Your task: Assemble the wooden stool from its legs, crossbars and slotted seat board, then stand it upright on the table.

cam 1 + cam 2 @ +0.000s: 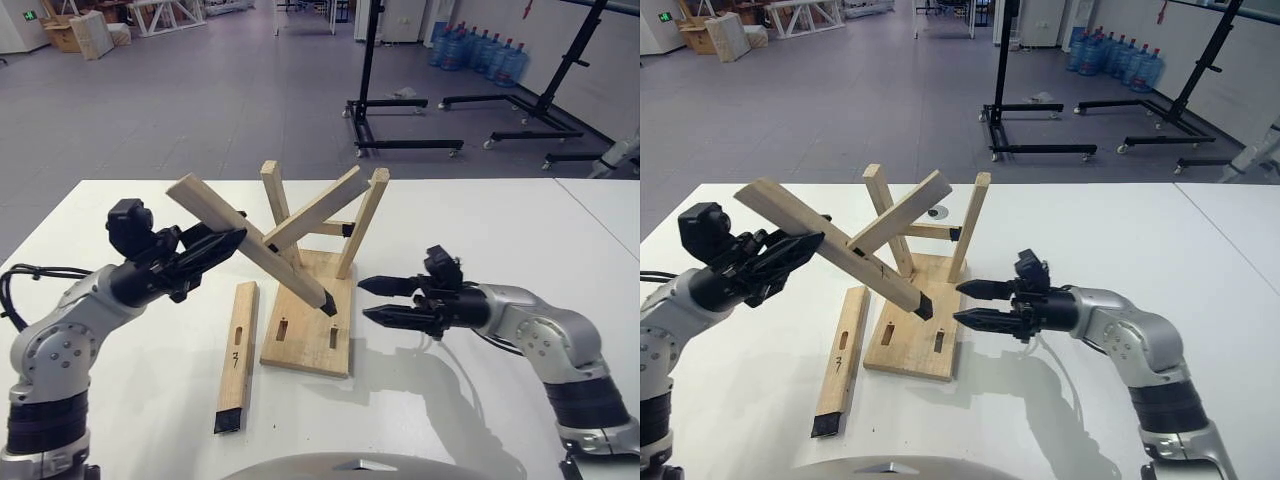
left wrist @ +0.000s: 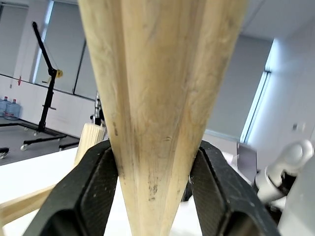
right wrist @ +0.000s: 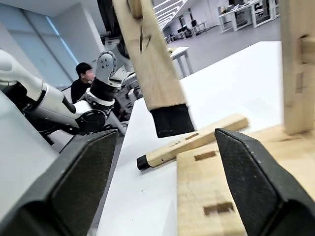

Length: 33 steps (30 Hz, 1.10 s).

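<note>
White table (image 1: 480, 215), leg (image 2: 157, 98) clamped between left fingers (image 2: 93, 196)

Left gripper (image 1: 238, 241) clamps a tilted leg (image 1: 287, 272); right gripper (image 1: 363, 300) hovers open, pointing left.

I am working in a large robotics lab or workshop hall. Evidence: an open grey floor (image 1: 200, 100) extends beyond the white worktop (image 1: 480, 220) from 10 to 2 o'clock. At 1 o'clock, black wheeled stands (image 1: 372, 60) are parked, with a cluster of blue water bottles (image 1: 485, 52) behind them against the wall. At 11 o'clock, far off, wooden crates (image 1: 90, 35) are stacked. At 3 o'clock, a second white table (image 1: 610, 215) stands just beside mine.
</note>
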Motion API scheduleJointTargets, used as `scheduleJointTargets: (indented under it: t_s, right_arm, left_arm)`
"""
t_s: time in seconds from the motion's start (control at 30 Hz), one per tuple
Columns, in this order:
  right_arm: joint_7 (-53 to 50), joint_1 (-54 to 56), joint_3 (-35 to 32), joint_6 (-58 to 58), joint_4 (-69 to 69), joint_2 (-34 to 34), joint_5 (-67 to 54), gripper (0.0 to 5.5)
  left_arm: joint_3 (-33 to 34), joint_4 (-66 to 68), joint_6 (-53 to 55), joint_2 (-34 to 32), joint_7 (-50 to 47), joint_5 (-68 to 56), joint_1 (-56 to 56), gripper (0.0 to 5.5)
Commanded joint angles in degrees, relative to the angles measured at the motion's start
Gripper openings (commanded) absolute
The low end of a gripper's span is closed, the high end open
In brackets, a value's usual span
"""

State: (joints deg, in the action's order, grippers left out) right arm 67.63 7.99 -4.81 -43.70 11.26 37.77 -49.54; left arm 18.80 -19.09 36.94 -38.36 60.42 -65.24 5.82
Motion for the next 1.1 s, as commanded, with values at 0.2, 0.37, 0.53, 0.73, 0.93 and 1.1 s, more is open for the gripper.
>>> scheduleJointTargets:
  t_s: [0.2, 0.37, 0.53, 0.73, 0.93, 1.1]
  right_arm:
    - [-3.9, 0.9, -8.3, 1.7, -6.7, 0.8, 0.7, 3.61]
    - [-2.2, 2.9, -7.2, 0.9, -7.2, 1.3, 0.1, 3.61]
    - [-1.7, 4.3, -6.7, 0.3, -8.0, 1.9, 0.5, 3.61]
    - [-1.2, 5.9, -5.7, 0.8, -9.5, 2.3, 1.7, 3.61]
    - [-1.0, 5.6, -5.4, 1.2, -9.0, 1.9, 2.6, 3.61]
    - [-1.0, 5.3, -4.6, 2.3, -9.0, 1.4, 3.7, 3.61]
  left_arm:
    - [-4.0, 2.2, -9.2, -8.8, 14.1, 15.4, 2.0, 2.05]
    - [-9.8, 3.2, -17.2, -6.5, 17.3, 23.6, 0.8, 2.05]
    - [-13.5, 4.5, -21.6, -5.7, 18.8, 27.9, 0.8, 2.04]
    - [-17.4, 6.7, -23.8, -6.2, 20.3, 29.9, 4.3, 2.04]
    - [-20.6, 10.5, -23.8, -7.9, 24.5, 31.3, 7.5, 2.04]
    - [-22.1, 16.1, -23.9, -5.5, 22.9, 31.8, 10.1, 2.04]
